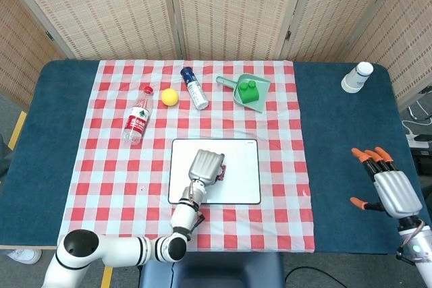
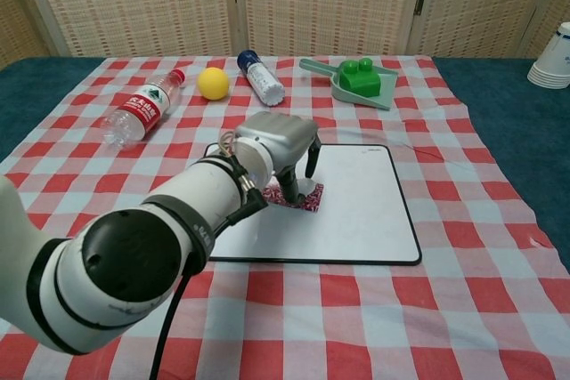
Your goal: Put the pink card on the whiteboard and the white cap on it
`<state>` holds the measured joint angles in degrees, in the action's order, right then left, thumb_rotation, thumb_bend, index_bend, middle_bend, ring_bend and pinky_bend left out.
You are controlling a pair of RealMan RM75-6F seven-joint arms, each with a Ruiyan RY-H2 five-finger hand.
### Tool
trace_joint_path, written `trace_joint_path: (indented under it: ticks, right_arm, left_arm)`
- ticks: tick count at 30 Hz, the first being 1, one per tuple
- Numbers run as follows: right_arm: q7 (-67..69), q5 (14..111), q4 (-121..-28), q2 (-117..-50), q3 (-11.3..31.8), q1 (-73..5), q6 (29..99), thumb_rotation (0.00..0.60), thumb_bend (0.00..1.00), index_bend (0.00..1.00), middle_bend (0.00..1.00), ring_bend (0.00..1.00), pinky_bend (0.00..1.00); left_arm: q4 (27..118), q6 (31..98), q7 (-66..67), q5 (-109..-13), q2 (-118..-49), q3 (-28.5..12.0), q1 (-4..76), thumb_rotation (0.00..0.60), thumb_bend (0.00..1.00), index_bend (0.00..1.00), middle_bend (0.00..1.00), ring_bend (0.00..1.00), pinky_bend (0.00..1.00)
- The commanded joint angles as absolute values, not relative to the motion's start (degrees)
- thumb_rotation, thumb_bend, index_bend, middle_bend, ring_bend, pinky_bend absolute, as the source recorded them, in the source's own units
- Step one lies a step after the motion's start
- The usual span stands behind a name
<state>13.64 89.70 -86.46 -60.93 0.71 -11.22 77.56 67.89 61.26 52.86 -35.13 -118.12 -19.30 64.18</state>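
Observation:
The whiteboard (image 1: 236,156) lies flat at the centre of the checked cloth. On its left half is the pink card (image 2: 305,198), patterned and dark pink, with its bottom edge on the board. My left hand (image 2: 276,144) is right above it, fingers pointing down and pinching the card's near side; only the card's right end (image 1: 222,173) shows past the hand in the head view. The white cap (image 1: 356,77), shaped like a cup, stands far off at the back right corner of the blue table. My right hand (image 1: 388,183) hovers at the right edge, fingers spread, holding nothing.
Behind the board lie a water bottle (image 1: 138,119), a yellow ball (image 1: 169,96), a blue-capped bottle (image 1: 194,88) and a green dustpan (image 1: 250,90) holding a green block. Woven screens close off the back.

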Motion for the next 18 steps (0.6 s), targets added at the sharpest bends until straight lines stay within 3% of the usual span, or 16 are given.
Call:
trace_joint_path:
  ticks: [1, 18]
  right_arm:
    - [13.5, 89.7, -86.5, -61.0, 0.7, -11.3, 77.5, 0.600, 0.03, 0.03, 0.15, 0.05, 0.06]
    - [12.8, 89.4, -86.7, -61.1, 0.9, -11.2, 77.4, 0.600, 0.03, 0.03, 0.15, 0.05, 0.06]
  left_arm:
    - [67.8, 61.2, 53.0, -35.2, -118.0, -19.3, 64.1, 0.600, 0.29, 0.51, 1.00, 1.00, 1.00]
    - [69.0, 60.8, 53.1, -34.9, -116.7, -19.5, 63.1, 0.600, 0.27, 0.42, 1.00, 1.00, 1.00]
